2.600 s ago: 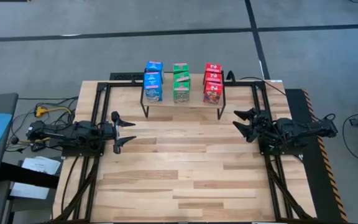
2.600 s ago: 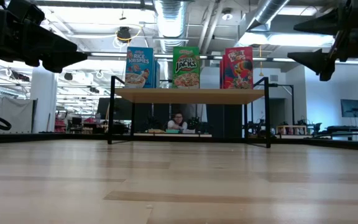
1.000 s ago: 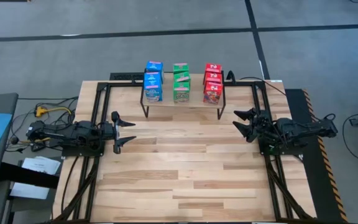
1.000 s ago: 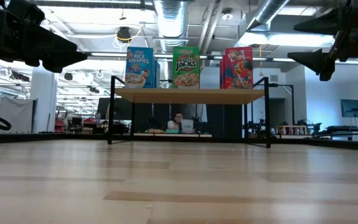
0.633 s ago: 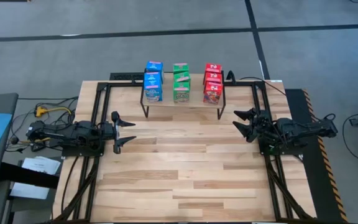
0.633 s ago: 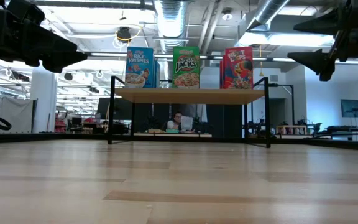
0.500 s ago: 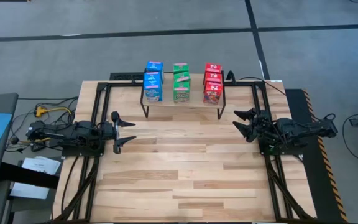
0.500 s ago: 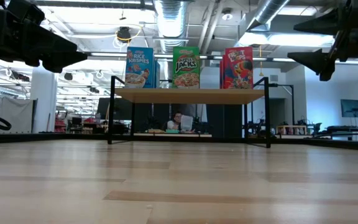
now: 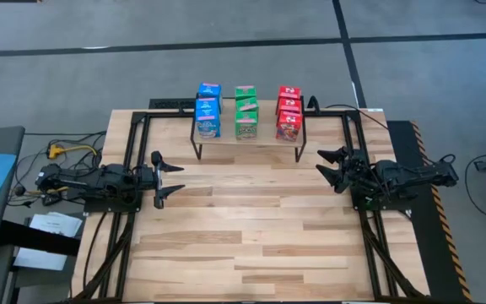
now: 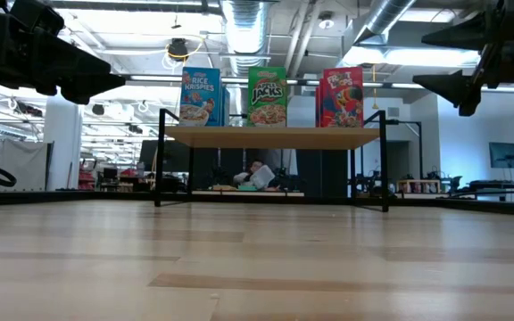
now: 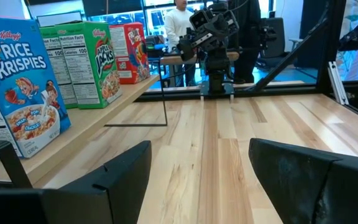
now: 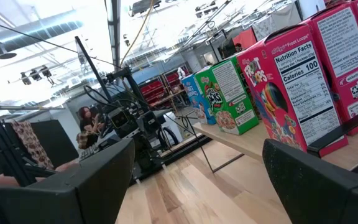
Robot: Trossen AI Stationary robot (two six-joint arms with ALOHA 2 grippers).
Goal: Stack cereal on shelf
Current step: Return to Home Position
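Glossy cardboard cereal boxes [image 10: 267, 96], light-wood shelf [image 10: 275, 136]

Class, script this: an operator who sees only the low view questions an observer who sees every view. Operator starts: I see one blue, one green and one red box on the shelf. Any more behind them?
Observer: Yes. From above, the blue boxes, green boxes and red boxes each form a row running back across the shelf.
Operator: Are the grippers holding anything?
Observer: No. The left gripper is open and empty, off the shelf's front left.
Operator: And the right?
Observer: The right gripper is open and empty too, off the shelf's front right.
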